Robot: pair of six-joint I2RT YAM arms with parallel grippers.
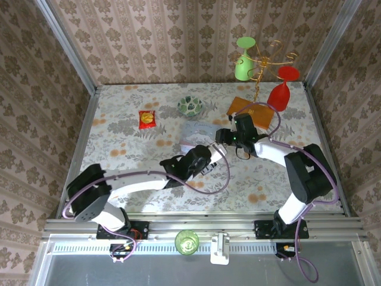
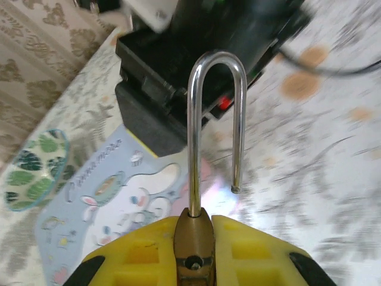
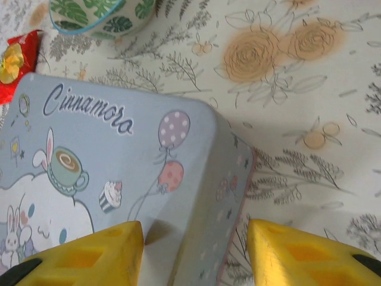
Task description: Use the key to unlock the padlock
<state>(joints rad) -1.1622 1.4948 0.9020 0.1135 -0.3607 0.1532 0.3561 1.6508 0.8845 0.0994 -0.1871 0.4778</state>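
Here, padlock (image 2: 193, 235) sits clamped between yellow pads (image 2: 137, 259) of left gripper (image 2: 193, 229). Jaws narrow, brass body edge-on in gap, lifted off floral tablecloth (image 2: 333, 179). Small, dark, round detail on near face. Thin silvery shackle (image 2: 193, 131) stands open: long leg seated in body, short leg's tip free in air. Arch points at black housing of right arm (image 2: 161, 101).

Right gripper (image 3: 193, 232): jaws moderately apart, gripping nothing, straddling corner of pastel Cinnamoroll tin (image 3: 107, 155). Leaf-pattern bowl (image 3: 101, 15) and red snack packet (image 3: 15, 59) beyond tin.
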